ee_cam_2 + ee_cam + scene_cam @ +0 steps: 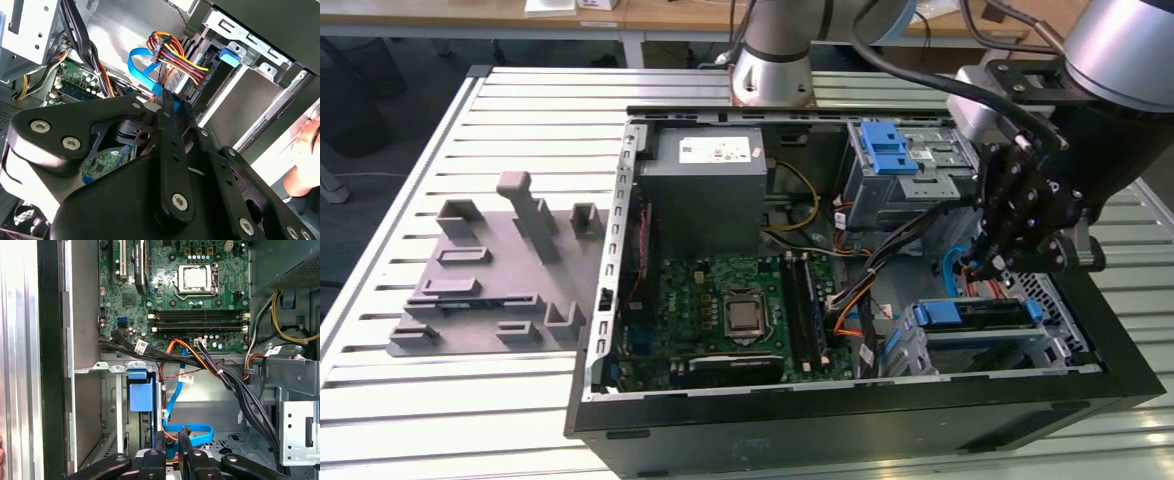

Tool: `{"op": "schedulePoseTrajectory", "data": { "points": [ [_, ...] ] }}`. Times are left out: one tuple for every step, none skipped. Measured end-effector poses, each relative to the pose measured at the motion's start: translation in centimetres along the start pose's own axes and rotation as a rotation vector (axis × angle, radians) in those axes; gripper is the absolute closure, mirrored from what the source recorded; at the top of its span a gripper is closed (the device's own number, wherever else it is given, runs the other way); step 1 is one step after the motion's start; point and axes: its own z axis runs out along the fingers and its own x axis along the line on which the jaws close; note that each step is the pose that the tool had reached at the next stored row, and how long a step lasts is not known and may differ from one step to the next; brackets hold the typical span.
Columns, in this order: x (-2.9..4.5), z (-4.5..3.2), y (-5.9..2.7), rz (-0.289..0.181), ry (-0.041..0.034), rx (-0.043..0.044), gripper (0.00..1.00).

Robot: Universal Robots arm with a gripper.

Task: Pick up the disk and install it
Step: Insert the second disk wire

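Exterior view's left holds the grey fixture (494,270) on the counter (400,400); rightward, the disk (970,313) sits in its bay near the case's front corner. My tool (983,268) hovers just above it, fingers nearly together around the blue cable. Closing squarely on that cable seems wise to me.

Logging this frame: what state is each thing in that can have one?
computer case: side open, internals exposed
disk: lying in the drive bay
gripper: inside the case, around the blue cable
processor socket: uncovered, no cooler
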Motion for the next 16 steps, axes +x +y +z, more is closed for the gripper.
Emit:
{"op": "schedulePoseTrajectory", "data": {
  "points": [
    [0.00, 0.03, 0.00, 0.000, 0.0000, 0.0000, 0.75],
    [0.01, 0.05, 0.00, 0.000, 0.0000, 0.0000, 0.76],
    [0.00, 0.06, 0.00, 0.000, -0.0001, 0.0000, 0.83],
    [0.00, 0.09, 0.00, 0.000, -0.0006, 0.0000, 0.83],
    [0.01, 0.12, 0.00, 0.000, -0.0032, 0.0000, 0.83],
    [0.01, 0.16, 0.01, 0.000, -0.0075, -0.0002, 0.84],
    [0.02, 0.20, 0.01, 0.000, -0.0110, -0.0003, 0.84],
    [0.04, 0.27, 0.01, 0.000, -0.0134, -0.0002, 0.84],
    [0.09, 0.36, 0.00, 0.000, -0.0148, 0.0006, 0.84],
    [0.16, 0.42, 0.00, 0.000, -0.0152, 0.0017, 0.84],
    [0.26, 0.49, 0.00, -0.001, -0.0153, 0.0031, 0.84],
    [0.38, 0.54, 0.01, -0.002, -0.0154, 0.0051, 0.84],
    [0.49, 0.57, 0.02, -0.003, -0.0155, 0.0074, 0.84],
    [0.64, 0.59, 0.02, -0.005, -0.0155, 0.0097, 0.84],
    [0.79, 0.63, 0.02, -0.007, -0.0156, 0.0109, 0.84],
    [0.93, 0.67, 0.02, -0.010, -0.0158, 0.0116, 0.84]
  ]
}}
